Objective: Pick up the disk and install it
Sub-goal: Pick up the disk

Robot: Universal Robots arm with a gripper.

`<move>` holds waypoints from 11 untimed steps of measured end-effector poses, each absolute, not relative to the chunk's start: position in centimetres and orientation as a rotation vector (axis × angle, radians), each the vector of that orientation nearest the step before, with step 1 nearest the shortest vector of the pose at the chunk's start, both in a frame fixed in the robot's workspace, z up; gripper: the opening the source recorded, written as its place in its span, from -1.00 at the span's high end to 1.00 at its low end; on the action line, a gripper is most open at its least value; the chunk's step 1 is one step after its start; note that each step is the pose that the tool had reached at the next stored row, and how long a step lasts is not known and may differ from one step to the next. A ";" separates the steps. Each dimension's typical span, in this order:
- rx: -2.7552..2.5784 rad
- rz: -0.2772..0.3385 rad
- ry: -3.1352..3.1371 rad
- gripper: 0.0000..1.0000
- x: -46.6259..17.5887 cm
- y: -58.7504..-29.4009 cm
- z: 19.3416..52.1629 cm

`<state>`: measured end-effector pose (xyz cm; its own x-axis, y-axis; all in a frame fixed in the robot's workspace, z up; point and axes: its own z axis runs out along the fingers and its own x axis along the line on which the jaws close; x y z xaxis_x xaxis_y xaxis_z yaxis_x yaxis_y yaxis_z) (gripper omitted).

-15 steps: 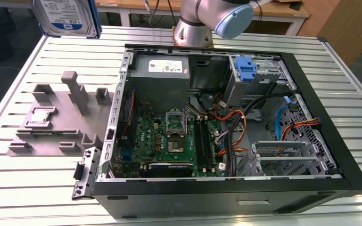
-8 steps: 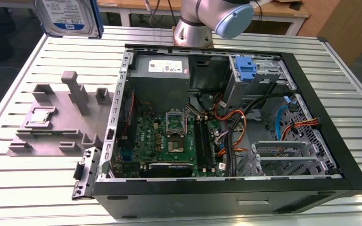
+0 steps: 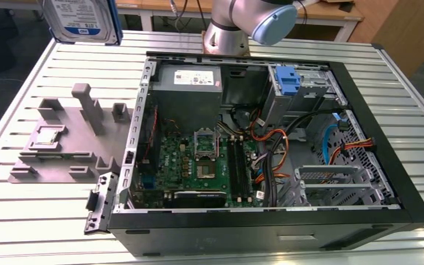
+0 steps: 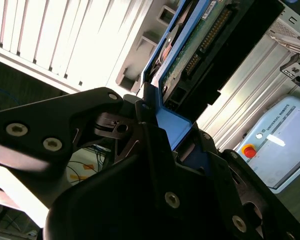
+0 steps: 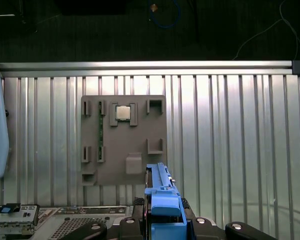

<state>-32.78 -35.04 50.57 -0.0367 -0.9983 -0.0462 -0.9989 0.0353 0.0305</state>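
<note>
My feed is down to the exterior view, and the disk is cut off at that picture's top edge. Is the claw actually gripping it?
Observer: Yes. In the second wrist view the claw is shut on the disk, clamping its blue frame.
Operator: Which face is turned toward that camera?
Observer: The green circuit-board side, with a row of connector pins.
Operator: What lies beyond the disk, seen from the wrist?
Observer: In the first wrist view the disk shows edge-on against the grey fixture plate on the slatted table.
</note>
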 end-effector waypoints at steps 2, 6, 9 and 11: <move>-2.172 0.085 2.252 0.25 -32.7 -35.0 50.6; -2.172 0.085 2.252 0.25 -32.5 -35.0 50.6; -2.172 0.085 2.252 0.25 -32.1 -35.0 50.6; -2.172 0.085 2.252 0.25 -31.9 -35.0 50.6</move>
<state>-31.92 -35.04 50.57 -0.0367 -0.9983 -0.0462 -0.9989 0.0353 0.0305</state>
